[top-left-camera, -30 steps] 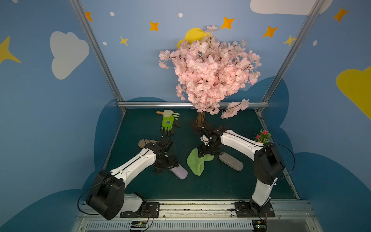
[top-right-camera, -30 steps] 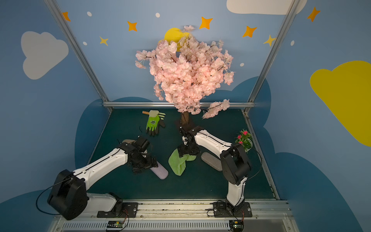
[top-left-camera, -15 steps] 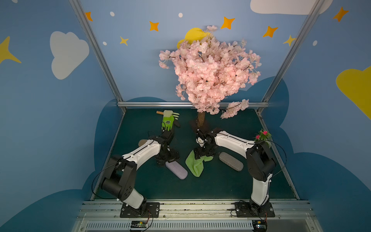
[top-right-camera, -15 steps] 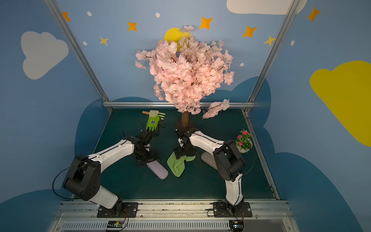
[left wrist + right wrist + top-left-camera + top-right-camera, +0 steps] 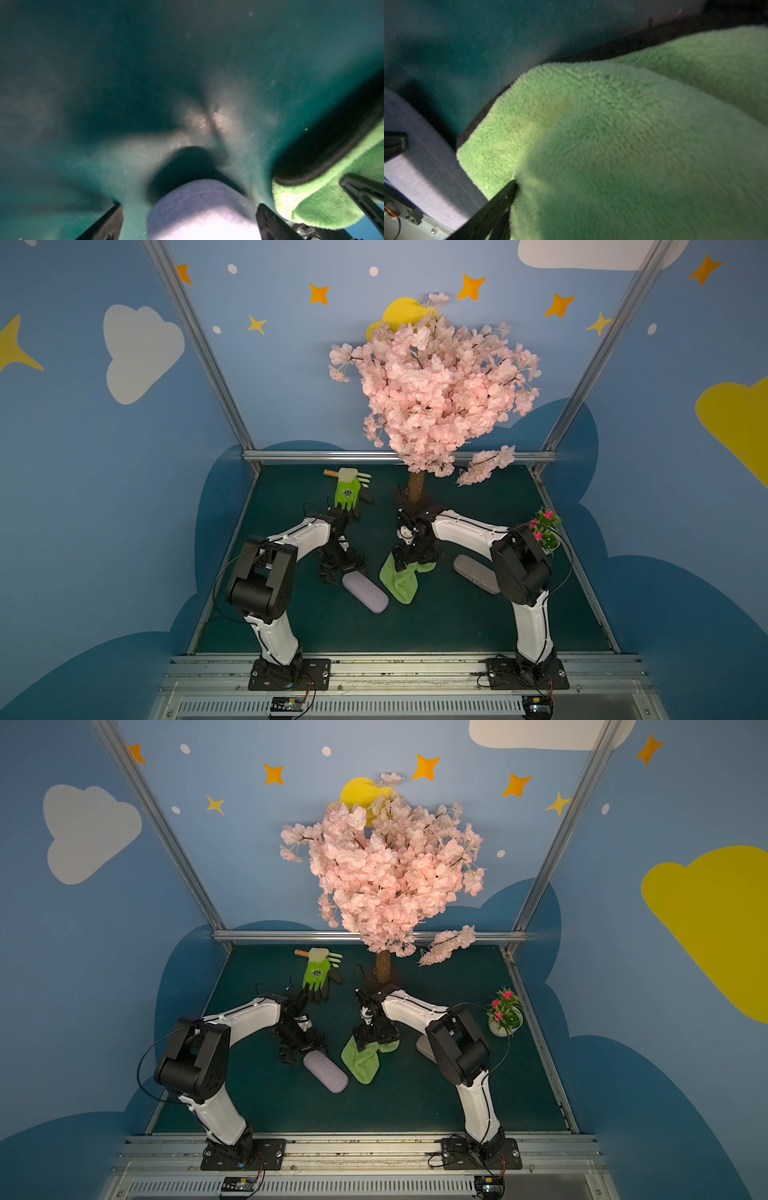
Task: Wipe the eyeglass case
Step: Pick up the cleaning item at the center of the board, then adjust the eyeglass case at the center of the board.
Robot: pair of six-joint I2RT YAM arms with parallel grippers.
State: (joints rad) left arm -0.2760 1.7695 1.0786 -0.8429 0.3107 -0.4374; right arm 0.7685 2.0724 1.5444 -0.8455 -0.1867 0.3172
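A lilac eyeglass case (image 5: 365,591) (image 5: 325,1071) lies slantwise on the green mat, beside a crumpled green cloth (image 5: 401,580) (image 5: 363,1060). My left gripper (image 5: 343,568) (image 5: 302,1046) is down at the case's far end. In the left wrist view it stands open (image 5: 190,220) with the case (image 5: 199,207) between the fingers and a gap on each side. My right gripper (image 5: 415,560) (image 5: 376,1040) sits low on the cloth's far end, jaws wide. In the right wrist view the cloth (image 5: 612,145) fills the picture. One finger (image 5: 500,203) presses its edge and the other is hidden.
A grey eyeglass case (image 5: 476,578) lies right of the cloth, by the right arm's elbow. A green work glove (image 5: 348,493) and the blossom tree's trunk (image 5: 415,487) stand behind the grippers. A small potted plant (image 5: 546,529) is at the right edge.
Both arms have folded up, with their elbows raised and drawn back toward the bases. The right gripper shifted slightly left over the cloth. Case and cloth have barely moved.
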